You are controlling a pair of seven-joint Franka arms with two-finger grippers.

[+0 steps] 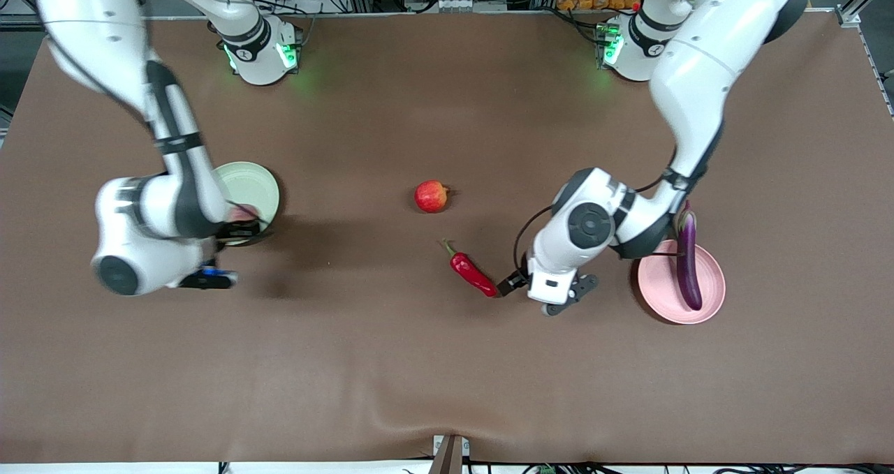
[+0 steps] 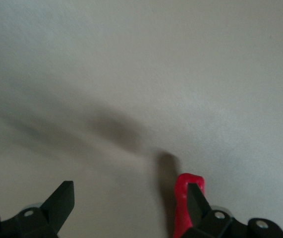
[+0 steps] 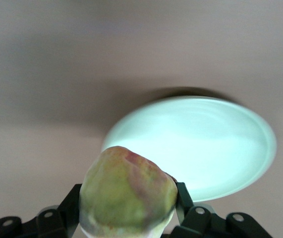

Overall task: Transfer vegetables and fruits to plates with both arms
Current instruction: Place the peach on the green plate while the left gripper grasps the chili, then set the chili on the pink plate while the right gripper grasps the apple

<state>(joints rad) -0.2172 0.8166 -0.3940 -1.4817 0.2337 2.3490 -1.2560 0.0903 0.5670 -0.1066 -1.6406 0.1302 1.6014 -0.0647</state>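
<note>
My right gripper (image 1: 237, 231) is shut on the yellow-green fruit with a pink blush (image 3: 126, 193) and holds it over the near rim of the pale green plate (image 1: 255, 181). That plate also shows in the right wrist view (image 3: 205, 144). My left gripper (image 1: 508, 284) is open and low over the table at the tip end of the red chili pepper (image 1: 471, 271). In the left wrist view the chili (image 2: 183, 198) lies against one finger of the wide-open left gripper (image 2: 131, 198). The purple eggplant (image 1: 689, 261) lies across the pale pink plate (image 1: 660, 289). The red apple (image 1: 431, 196) sits mid-table.
The brown table cover (image 1: 391, 362) is bare nearer the camera. The arms' green-lit bases (image 1: 262, 52) stand along the table's farthest edge. A small bracket (image 1: 450, 453) sits at the table's near edge.
</note>
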